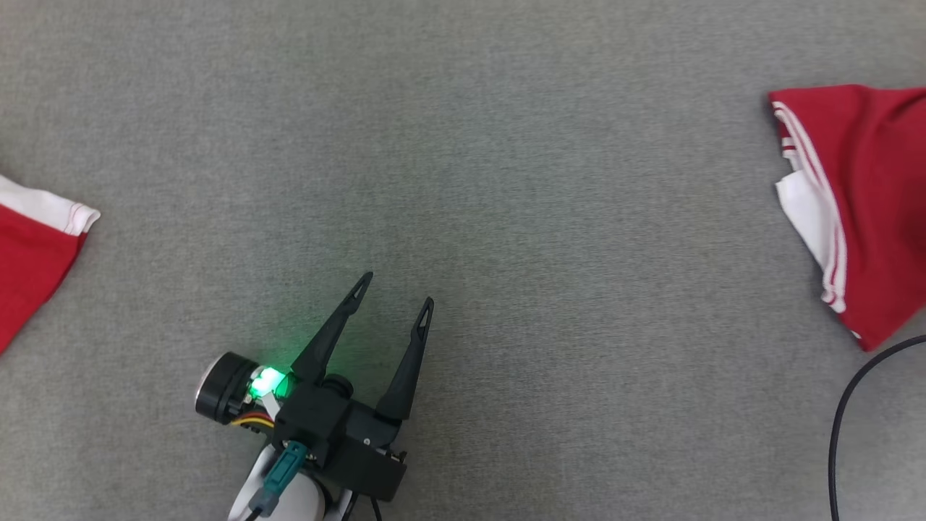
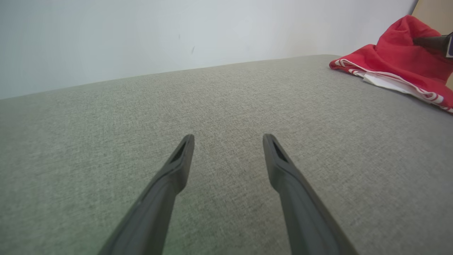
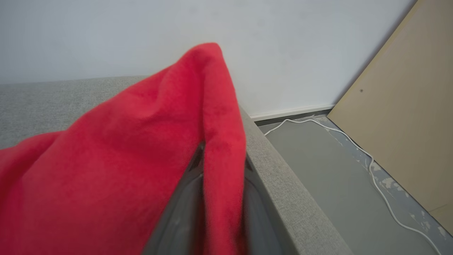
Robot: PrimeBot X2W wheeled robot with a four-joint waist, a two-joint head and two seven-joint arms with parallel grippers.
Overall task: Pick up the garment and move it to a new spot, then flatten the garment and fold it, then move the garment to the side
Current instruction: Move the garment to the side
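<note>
When close-up, garment (image 3: 116, 148) within right tool (image 3: 223, 157)

I find no word, number, brand or sign that I can read. The red garment (image 1: 868, 181) bears only white stripes, no lettering. The dark body behind my left pincer (image 1: 398, 288) carries a green light, and any marking on it is too small for me to make out.

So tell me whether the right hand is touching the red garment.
Touching. The right wrist view shows cloth of the red garment running down between the two dark fingers of the right hand, lying against both.
</note>
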